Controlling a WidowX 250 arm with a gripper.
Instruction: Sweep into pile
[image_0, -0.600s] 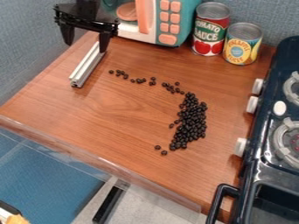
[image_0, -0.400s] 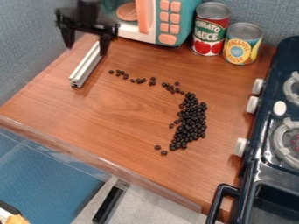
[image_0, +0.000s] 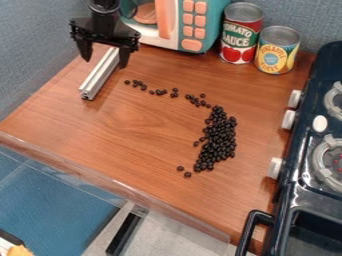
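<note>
1. On the counter (image_0: 127, 130), the black beans (image_0: 219, 135) form a long heap near the stove (image_0: 294, 165), with a straggling line toward the metal bar (image_0: 99, 80).
2. Jaws (image_0: 105, 59) spread wide above the bar's far end; no grip evident.
3. Step in hand, as judged: picking up the bar as sweeper.
4. Next move: align, lower, close squarely, then sweep stragglers heapward.

Toy kitchen with stove (image_0: 285, 188)
</note>
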